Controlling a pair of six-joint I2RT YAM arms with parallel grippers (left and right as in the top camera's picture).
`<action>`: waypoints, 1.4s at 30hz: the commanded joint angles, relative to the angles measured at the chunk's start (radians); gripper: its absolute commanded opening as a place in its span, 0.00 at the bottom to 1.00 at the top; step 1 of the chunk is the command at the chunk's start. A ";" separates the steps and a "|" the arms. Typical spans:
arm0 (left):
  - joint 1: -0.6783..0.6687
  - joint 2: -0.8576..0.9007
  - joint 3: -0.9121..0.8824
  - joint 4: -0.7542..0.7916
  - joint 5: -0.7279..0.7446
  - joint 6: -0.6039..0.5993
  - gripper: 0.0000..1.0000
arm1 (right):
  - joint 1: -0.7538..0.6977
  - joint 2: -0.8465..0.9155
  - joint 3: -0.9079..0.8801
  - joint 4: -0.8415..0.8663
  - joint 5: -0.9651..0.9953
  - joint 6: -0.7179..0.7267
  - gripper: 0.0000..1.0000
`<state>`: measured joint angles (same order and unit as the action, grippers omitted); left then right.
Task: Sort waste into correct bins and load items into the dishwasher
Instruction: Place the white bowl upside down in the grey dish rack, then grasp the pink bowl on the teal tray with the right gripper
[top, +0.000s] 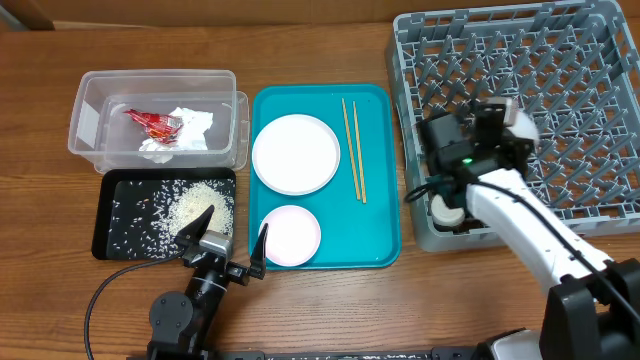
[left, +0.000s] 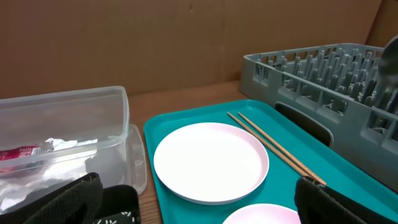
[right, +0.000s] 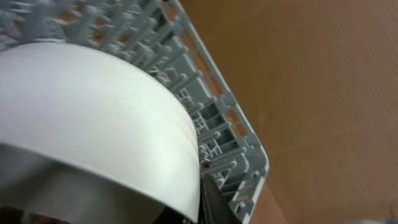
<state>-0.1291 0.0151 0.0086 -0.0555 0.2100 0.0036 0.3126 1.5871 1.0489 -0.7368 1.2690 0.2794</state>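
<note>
The clear tub (top: 90, 110) holds the red sauce packet (top: 152, 123) and the crumpled napkin (top: 190, 130). The black tray (top: 115, 235) holds loose rice (top: 190, 207). The large plate (top: 295, 153), the smaller bowl (top: 290, 236) and the chopsticks (top: 354, 150) lie on the teal tray (top: 375, 230). My left gripper (top: 232, 250) is open and empty between the black tray and the bowl. My right gripper (top: 529, 148) is shut over the grey dish rack (top: 560, 100). A white dish fills the right wrist view.
The left wrist view shows the plate (left: 211, 160), the chopsticks (left: 273, 146), the tub (left: 68, 118) and the rack (left: 323, 74) ahead. A shiny grey curved thing (left: 388, 68) shows at that view's right edge. Bare wooden table lies around the trays.
</note>
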 joint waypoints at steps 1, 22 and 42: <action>0.006 -0.011 -0.004 0.001 0.016 0.012 1.00 | -0.078 0.008 0.019 0.023 0.039 0.000 0.04; 0.006 -0.011 -0.004 0.001 0.016 0.012 1.00 | -0.046 0.010 0.023 -0.106 -0.255 0.008 0.27; 0.006 -0.011 -0.004 0.001 0.016 0.012 1.00 | 0.304 0.021 0.347 -0.255 -1.422 0.090 0.56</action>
<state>-0.1291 0.0151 0.0086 -0.0555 0.2100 0.0036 0.5694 1.5963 1.4300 -1.0328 0.1795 0.3649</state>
